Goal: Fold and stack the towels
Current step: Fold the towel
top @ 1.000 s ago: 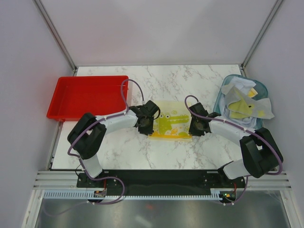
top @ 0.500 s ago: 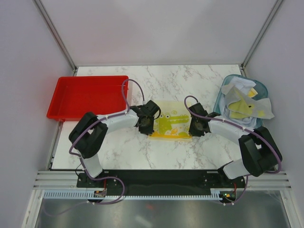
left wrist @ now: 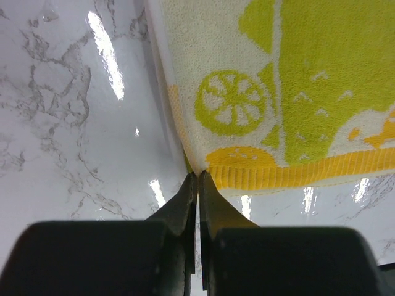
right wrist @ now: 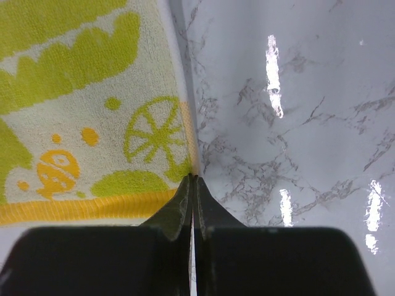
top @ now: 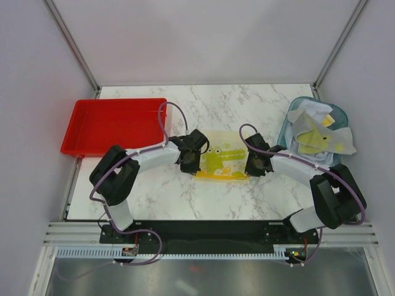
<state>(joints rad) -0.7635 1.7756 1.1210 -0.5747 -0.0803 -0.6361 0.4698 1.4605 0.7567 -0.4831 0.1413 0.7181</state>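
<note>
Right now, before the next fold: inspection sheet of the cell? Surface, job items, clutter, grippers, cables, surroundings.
Surface: white marble-pattern table, glossy, light glare in the wrist views.
Job's things: printed towel spread at centre between the arms; heap of towels unfolded in the teal basket, far right.
Clutter: red tray at far left.
Grippers: left gripper shut on a hem corner on the printed towel's left side; right gripper shut on a hem corner on its right side.
Cables: purple cables loop along both arms; the left one arcs over the tray's corner.
Surroundings: plain pale walls, metal frame posts; nothing else seen.
</note>
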